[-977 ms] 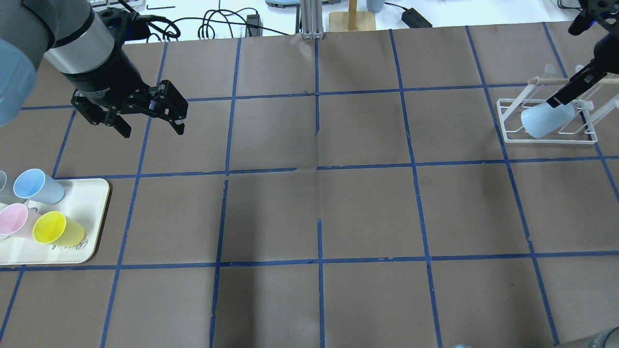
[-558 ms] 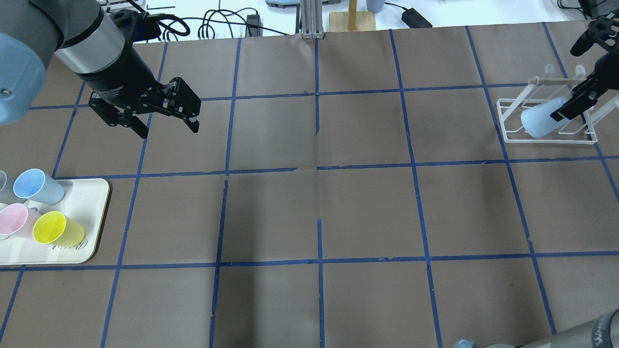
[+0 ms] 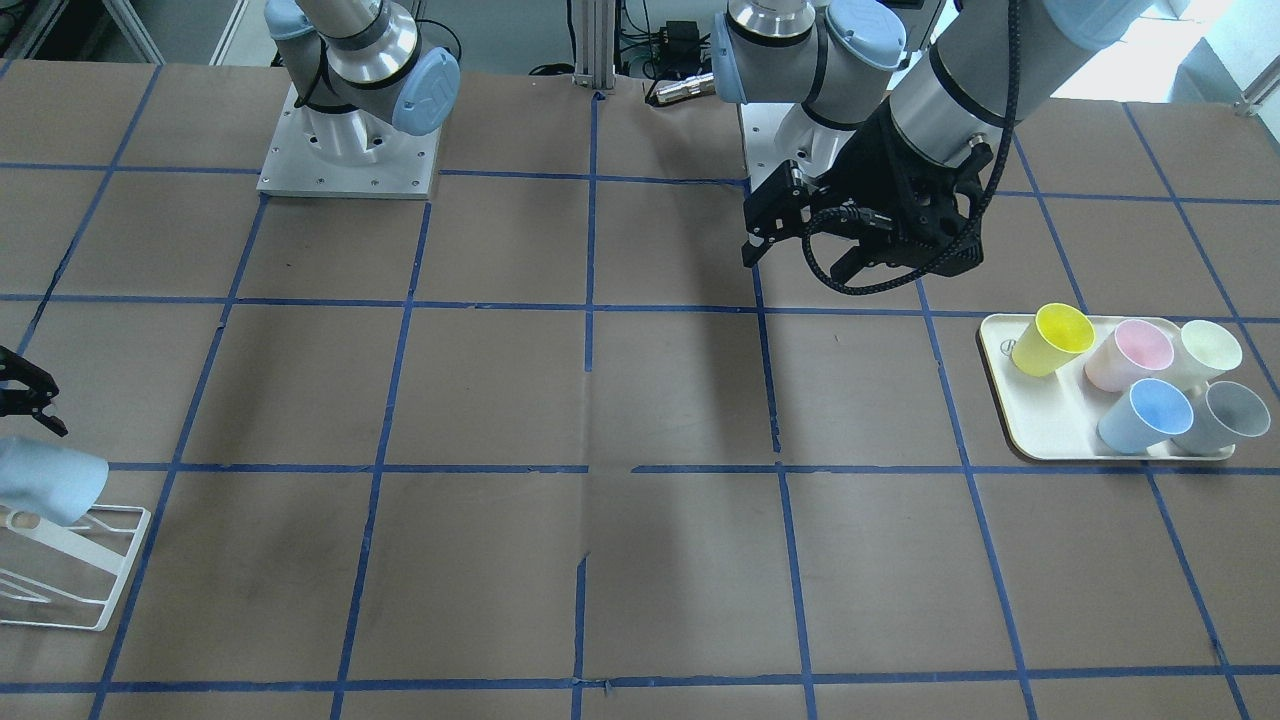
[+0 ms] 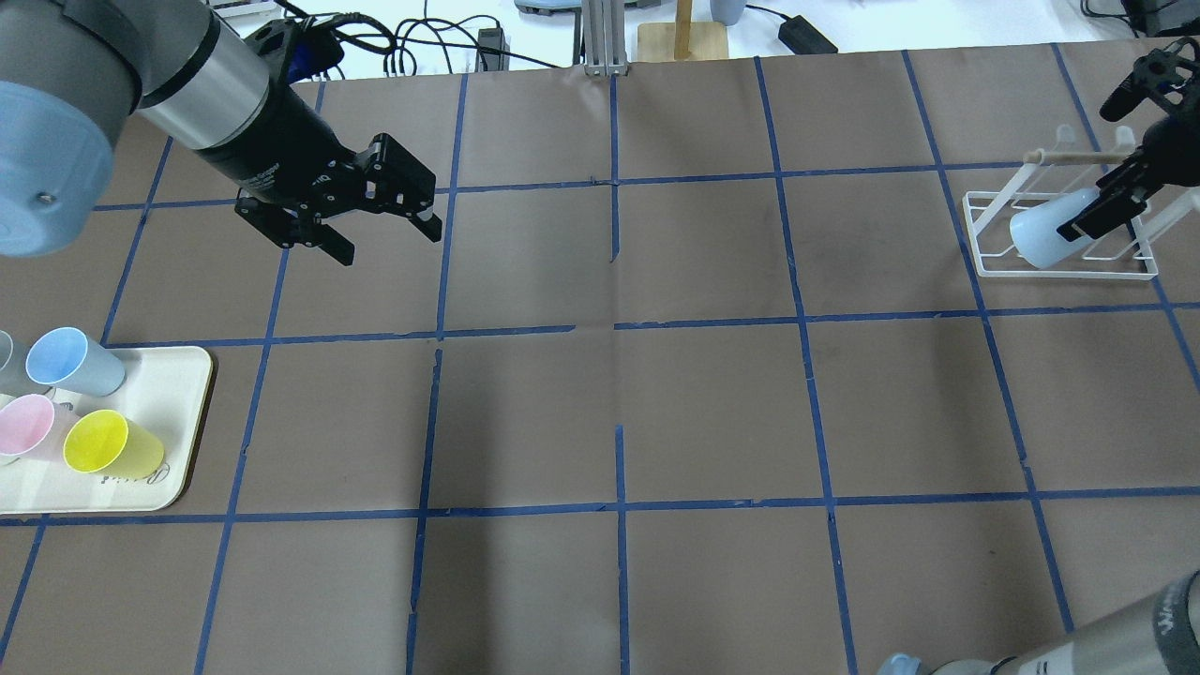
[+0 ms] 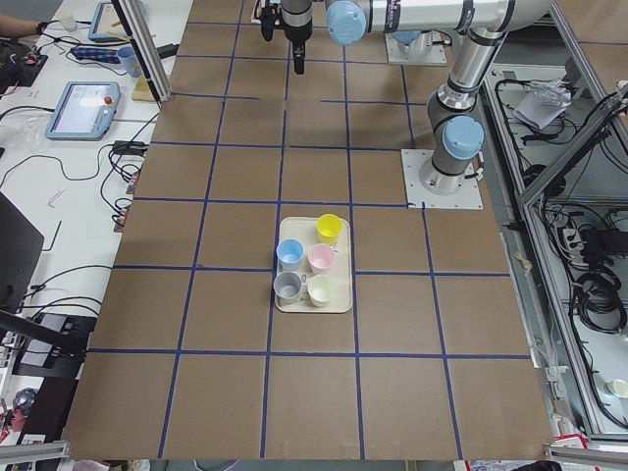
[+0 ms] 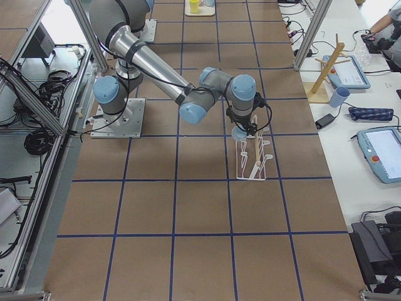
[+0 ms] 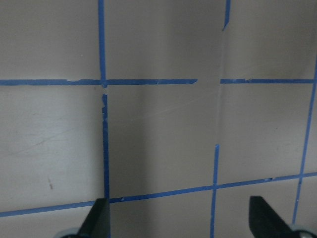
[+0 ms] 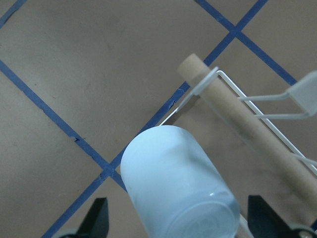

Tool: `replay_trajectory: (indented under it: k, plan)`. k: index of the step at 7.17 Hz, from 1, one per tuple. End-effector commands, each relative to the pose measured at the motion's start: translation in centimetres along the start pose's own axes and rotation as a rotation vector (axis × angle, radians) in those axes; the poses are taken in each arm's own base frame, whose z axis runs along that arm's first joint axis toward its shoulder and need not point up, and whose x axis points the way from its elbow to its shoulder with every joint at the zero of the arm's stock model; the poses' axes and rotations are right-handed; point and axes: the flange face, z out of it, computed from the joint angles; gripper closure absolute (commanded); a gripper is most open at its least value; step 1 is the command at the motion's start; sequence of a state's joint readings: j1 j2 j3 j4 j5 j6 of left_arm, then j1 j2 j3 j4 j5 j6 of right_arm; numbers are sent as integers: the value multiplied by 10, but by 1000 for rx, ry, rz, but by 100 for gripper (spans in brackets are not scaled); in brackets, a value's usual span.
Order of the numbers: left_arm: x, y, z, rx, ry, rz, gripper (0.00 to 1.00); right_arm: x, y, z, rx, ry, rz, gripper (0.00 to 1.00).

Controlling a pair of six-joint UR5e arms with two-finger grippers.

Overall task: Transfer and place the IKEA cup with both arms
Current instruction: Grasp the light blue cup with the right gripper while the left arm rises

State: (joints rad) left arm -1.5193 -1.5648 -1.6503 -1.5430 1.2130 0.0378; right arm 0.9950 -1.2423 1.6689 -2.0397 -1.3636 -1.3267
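The IKEA cup [image 4: 1045,234], pale sky-blue, lies tilted on the white wire rack [image 4: 1064,272] at the far right. It also shows in the front-facing view [image 3: 45,480] and the right wrist view [image 8: 173,178]. My right gripper [image 4: 1116,150] is open; its fingers straddle the cup's base without touching it in the right wrist view. My left gripper [image 4: 387,242] is open and empty, hovering over bare table at the far left, well away from the second blue cup [image 4: 70,361] on the tray.
A cream tray [image 4: 178,412] at the left edge holds the blue, pink [image 4: 28,424], yellow [image 4: 108,443] and two more cups. The rack has a wooden rod [image 4: 1078,157]. Cables and a wooden stand lie beyond the far edge.
My left gripper has moved to the right, still open and empty. My right gripper has moved down closer to the cup, which stays on the rack.
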Motion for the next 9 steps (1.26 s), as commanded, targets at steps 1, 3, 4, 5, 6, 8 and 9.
replay_trajectory:
  k: [1,3,4,5,6,8,9]
  plan:
    - [11,0,18,7,213,-26,0,2,1,7,1,-7,1,0]
    - [22,-1,33,-36,414,-100,0,3,1,9,2,-12,3,0]
    - [25,-4,37,-51,478,-123,0,3,1,10,1,-14,2,1]
    - [29,-6,42,-67,551,-142,0,4,2,16,-1,-22,5,3]
    - [33,-10,46,-81,600,-150,0,5,2,16,-1,-22,7,4]
    - [39,-15,50,-103,693,-179,0,5,2,17,-1,-24,9,5]
    - [42,-20,51,-113,779,-195,0,5,3,18,-2,-26,11,11]
